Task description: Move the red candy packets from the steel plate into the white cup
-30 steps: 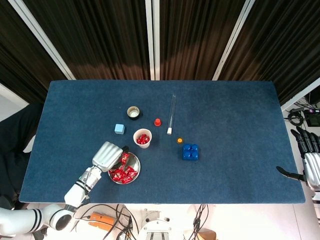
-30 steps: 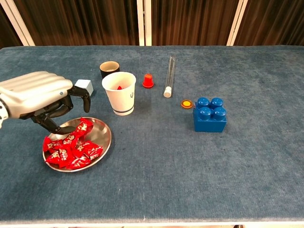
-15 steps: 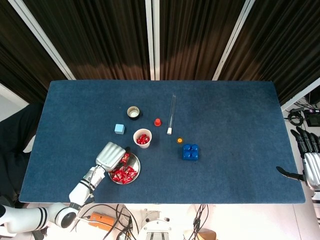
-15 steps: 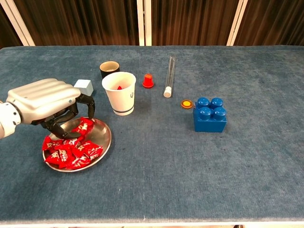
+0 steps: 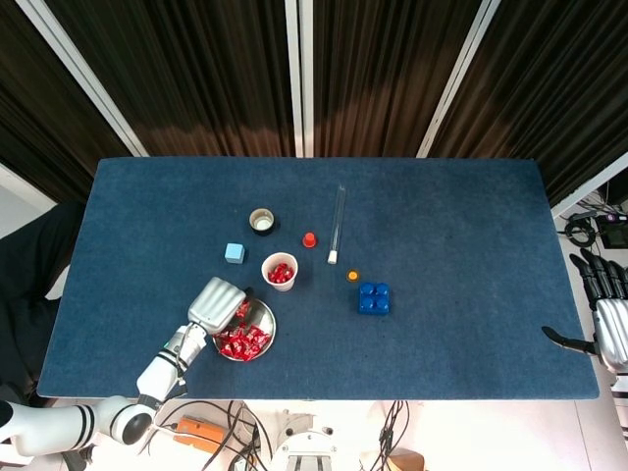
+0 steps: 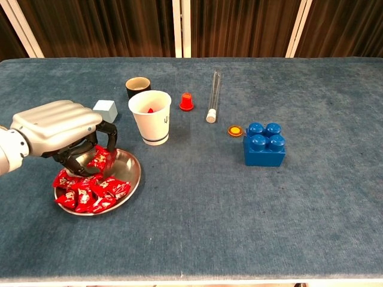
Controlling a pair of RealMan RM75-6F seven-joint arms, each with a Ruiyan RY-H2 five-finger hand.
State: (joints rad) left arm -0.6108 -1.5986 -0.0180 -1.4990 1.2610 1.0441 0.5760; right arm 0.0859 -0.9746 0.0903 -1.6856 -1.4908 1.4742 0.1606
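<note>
Honestly we can't make out much under the silver left hand (image 6: 60, 134): its curled dark fingers (image 6: 106, 139) cover the back of the round steel plate (image 6: 128, 177), and a red candy packet (image 6: 99, 159) sits pinched between them, still on top of the heap. The rest of the red candy packets (image 6: 90, 188) lie piled in the plate, and from the head view the hand hides the plate's left part. The left forearm is cut off at the chest view's edge.

The right hand (image 5: 610, 312) only peeks in at the far right of the head view, off the blue worktop (image 5: 461, 226), partly cropped, so we cannot tell how its fingers are set.

The white paper cup (image 6: 150, 117) stands upright just beyond the plate, with some red packets already inside. Near it sit a pale blue small cube (image 6: 106, 109), a dark short cup (image 6: 137, 86), a small red cap (image 6: 187, 101), a clear glass tube (image 6: 213, 95) lying flat, an orange little disc (image 6: 236, 130) and a blue plastic building brick (image 6: 264, 143). Nothing stands between plate and cup.
</note>
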